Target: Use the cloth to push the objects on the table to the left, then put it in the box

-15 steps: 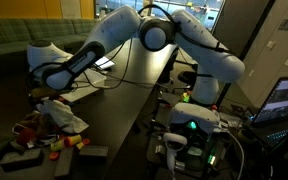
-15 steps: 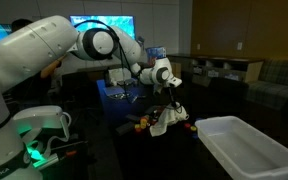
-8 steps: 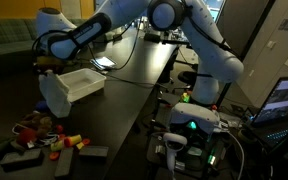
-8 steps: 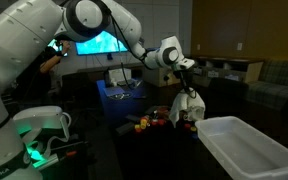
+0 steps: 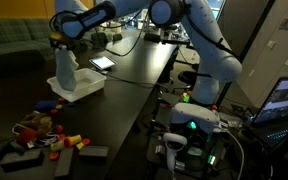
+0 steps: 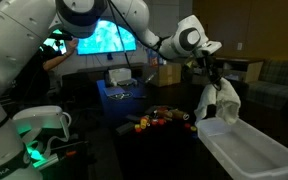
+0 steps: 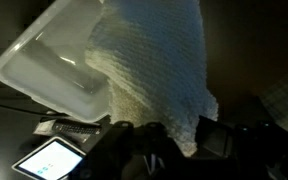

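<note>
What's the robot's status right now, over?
Gripper shut on white cloth. Cloth dangling over plastic bin edge, not released. Toys clustered on table, clear of the path.

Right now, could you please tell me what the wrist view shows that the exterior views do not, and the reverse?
Only the wrist view: the coarse weave of the cloth up close, seen from just behind the gripper.
Only the exterior views: the pile of toys lying on the table, well apart from the box, and the whole arm.
Both: the cloth hanging from the shut gripper at one end of the box, with the lit tablet nearby.
</note>
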Robot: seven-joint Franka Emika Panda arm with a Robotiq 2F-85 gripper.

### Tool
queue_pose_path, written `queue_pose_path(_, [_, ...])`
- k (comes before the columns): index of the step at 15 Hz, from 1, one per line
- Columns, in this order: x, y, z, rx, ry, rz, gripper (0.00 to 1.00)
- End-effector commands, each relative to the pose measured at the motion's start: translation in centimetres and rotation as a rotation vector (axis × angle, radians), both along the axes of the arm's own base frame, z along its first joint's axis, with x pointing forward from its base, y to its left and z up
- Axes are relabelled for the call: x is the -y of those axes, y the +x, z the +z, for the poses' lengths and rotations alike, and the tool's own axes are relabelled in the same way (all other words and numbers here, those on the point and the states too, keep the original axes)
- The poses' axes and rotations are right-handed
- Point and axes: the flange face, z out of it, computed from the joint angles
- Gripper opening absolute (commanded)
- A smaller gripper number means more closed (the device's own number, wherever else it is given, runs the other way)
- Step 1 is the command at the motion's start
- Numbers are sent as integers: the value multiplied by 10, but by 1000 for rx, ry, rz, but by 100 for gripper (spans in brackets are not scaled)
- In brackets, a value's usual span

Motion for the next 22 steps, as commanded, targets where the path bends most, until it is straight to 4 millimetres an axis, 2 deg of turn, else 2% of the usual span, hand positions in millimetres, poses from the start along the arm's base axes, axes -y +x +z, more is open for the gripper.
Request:
queue_pose_path(1, [30, 22, 10, 44, -30, -155, 14])
queue_pose_path(6, [72, 37, -20, -19, -54, -302, 13])
queue_pose_path(7, [76, 39, -29, -39, -67, -315, 39])
queue_pose_path(8, [82, 39, -38, -81, -79, -314, 39])
queue_pose_path(10, [90, 38, -51, -137, -92, -318, 49])
queue_pose_path(12, [87, 37, -59, -172, -128, -305, 65])
queue_pose_path(14, [82, 34, -57, -232, -115, -238, 80])
queue_pose_path(17, [58, 23, -49, -336, -92, -71, 100])
queue_pose_path(22, [38, -7, -15, -438, -61, 177, 100])
